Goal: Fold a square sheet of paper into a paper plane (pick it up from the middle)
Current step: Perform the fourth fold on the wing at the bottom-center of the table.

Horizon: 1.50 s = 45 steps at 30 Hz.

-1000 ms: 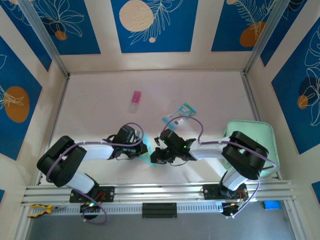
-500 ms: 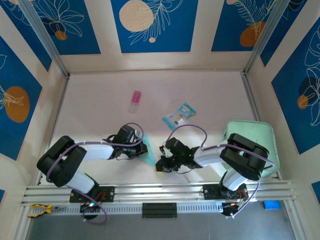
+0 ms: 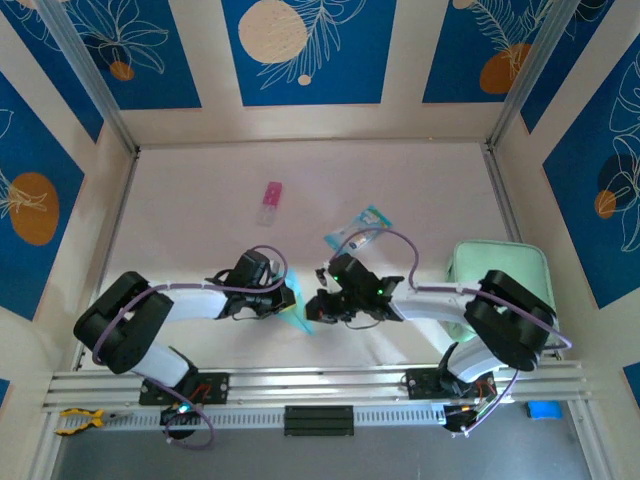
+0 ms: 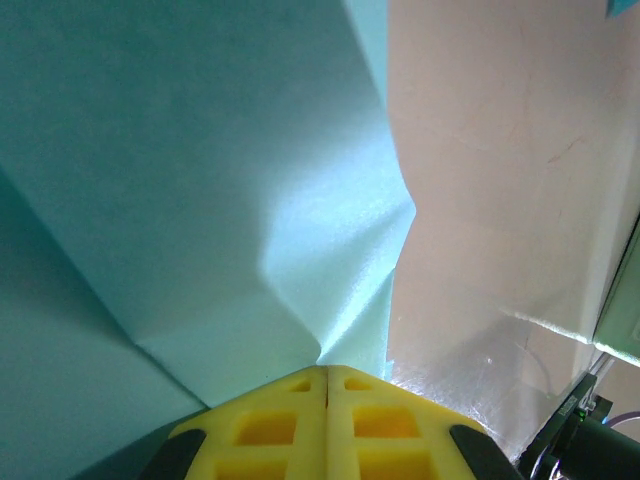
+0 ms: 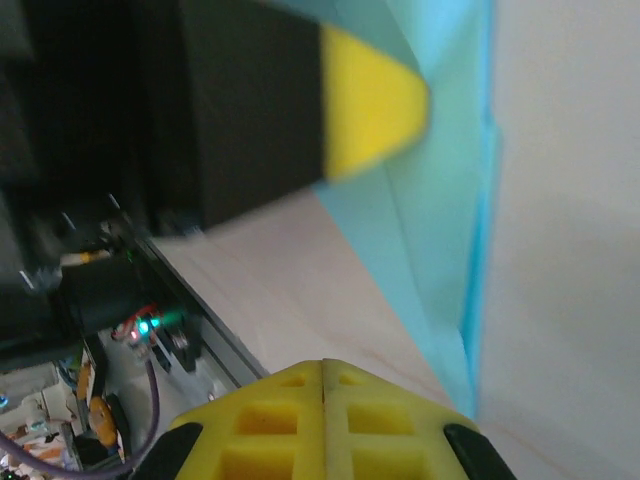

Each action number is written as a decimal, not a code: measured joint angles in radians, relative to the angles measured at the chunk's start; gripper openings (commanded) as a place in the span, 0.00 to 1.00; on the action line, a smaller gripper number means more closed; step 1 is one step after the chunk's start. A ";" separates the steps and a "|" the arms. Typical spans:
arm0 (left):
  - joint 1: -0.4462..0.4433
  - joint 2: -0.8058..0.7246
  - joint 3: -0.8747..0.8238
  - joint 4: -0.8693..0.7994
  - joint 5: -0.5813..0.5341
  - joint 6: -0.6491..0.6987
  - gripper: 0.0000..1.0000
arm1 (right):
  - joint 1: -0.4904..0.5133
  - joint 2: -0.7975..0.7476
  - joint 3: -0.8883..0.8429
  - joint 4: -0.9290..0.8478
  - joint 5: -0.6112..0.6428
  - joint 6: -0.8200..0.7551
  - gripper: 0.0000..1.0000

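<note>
Top view: the thin light-blue creased paper sheet (image 3: 299, 320) was kept at lower centre, between left gripper (image 3: 289, 301) and right gripper (image 3: 318, 305).
Left wrist: jaws were clamped on it (image 4: 200, 200), anchoring the fold.
Right wrist: jaws were pressed together, empty, beside its edge (image 5: 440, 200).

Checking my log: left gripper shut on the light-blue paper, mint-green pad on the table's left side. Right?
No: the top external view shows the mint-green pad on the right side. The left gripper is shut on the light-blue paper.
</note>
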 measured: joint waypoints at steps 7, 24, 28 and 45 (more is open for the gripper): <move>0.000 0.000 0.000 0.001 0.000 0.000 0.00 | -0.003 0.166 0.091 0.016 -0.003 0.001 0.05; 0.002 -0.085 0.009 -0.093 -0.016 0.064 0.05 | -0.004 0.230 0.028 0.127 -0.003 0.039 0.02; 0.002 -0.107 0.024 -0.109 -0.018 0.072 0.03 | -0.004 0.230 0.026 0.132 -0.003 0.039 0.02; 0.051 0.039 0.087 -0.142 0.049 0.143 0.01 | -0.004 0.229 0.011 0.162 0.005 0.050 0.01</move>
